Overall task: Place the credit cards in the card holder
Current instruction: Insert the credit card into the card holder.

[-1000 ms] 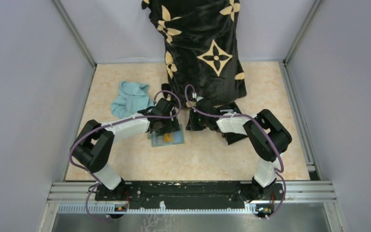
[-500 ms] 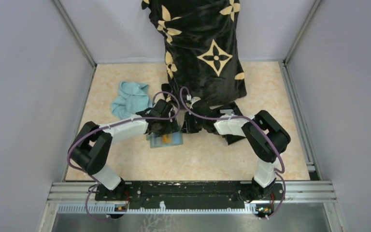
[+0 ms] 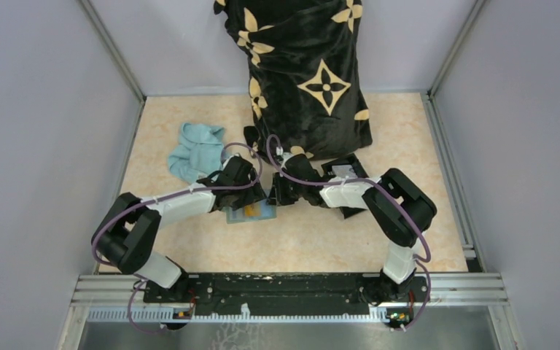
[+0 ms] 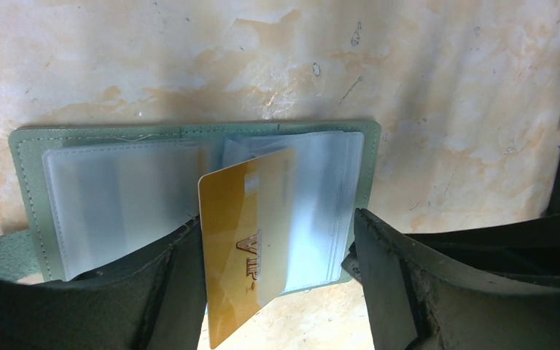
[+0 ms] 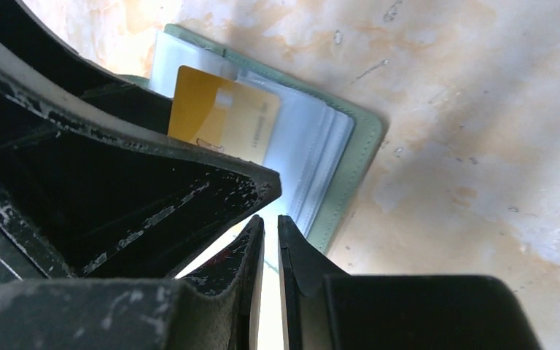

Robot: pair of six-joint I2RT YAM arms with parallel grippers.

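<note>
The sage-green card holder (image 3: 267,215) lies open on the table, its clear sleeves facing up (image 4: 117,197). A tan-orange credit card (image 4: 240,240) marked VIP sits partly inside a sleeve of the right half, its near end sticking out. My left gripper (image 4: 277,284) is open astride that half, and the card leans against its left finger (image 4: 168,292). My right gripper (image 5: 271,226) has its jaws almost together at the card holder's right edge (image 5: 350,175), with only the holder and table showing through the slit. The same card (image 5: 219,117) shows beyond the left gripper's finger.
A black cloth with tan flower shapes (image 3: 306,73) hangs over the back of the table. A light blue cloth (image 3: 197,149) lies at the back left. Something black (image 3: 350,208) lies partly under the right arm. Walls enclose the table on three sides.
The right gripper has moved left, up to the card holder's right edge. The left arm has drawn back and left a little while its gripper stays over the holder.
</note>
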